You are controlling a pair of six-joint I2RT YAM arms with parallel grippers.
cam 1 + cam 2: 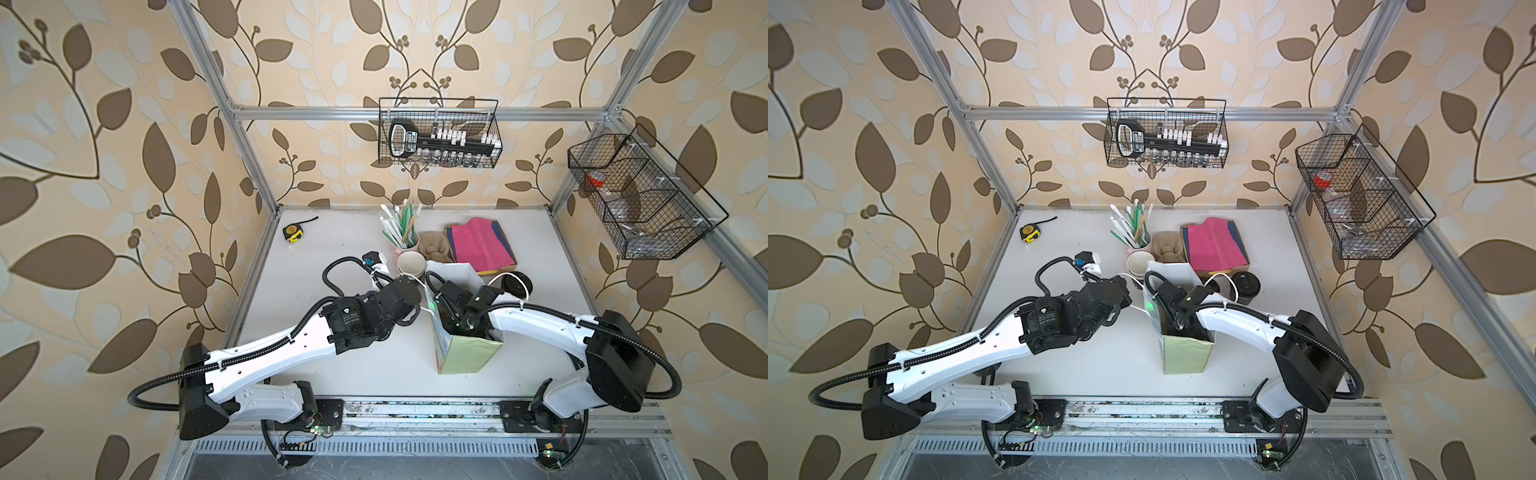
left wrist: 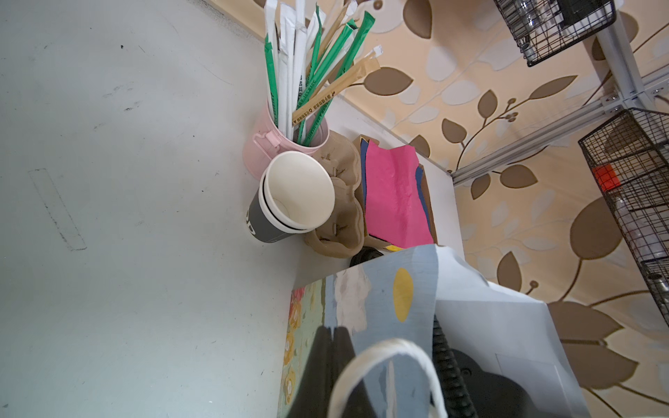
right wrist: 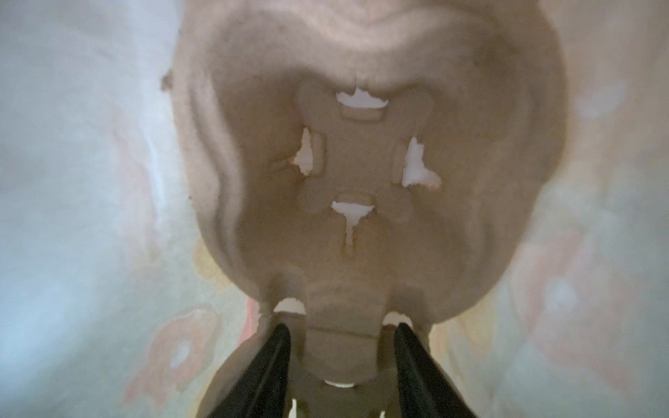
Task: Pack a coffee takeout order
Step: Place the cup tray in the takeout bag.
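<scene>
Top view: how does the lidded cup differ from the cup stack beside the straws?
The lidded cup wears a black domed lid; the cup stack is lidless, white insides showing. The lidded cup is a single cup; the cup stack is nested cups, standing beside the pink straw holder. Both are dark-walled and upright.

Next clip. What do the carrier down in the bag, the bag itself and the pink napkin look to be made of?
Carrier: moulded paper pulp, it seems; matte brown, fuzzy surface, ragged-edged holes.
Bag: paper; smooth printed outside, white inside, sharp folds.
Napkin: thin, tissue-like paper; matte, softly creased.
</scene>
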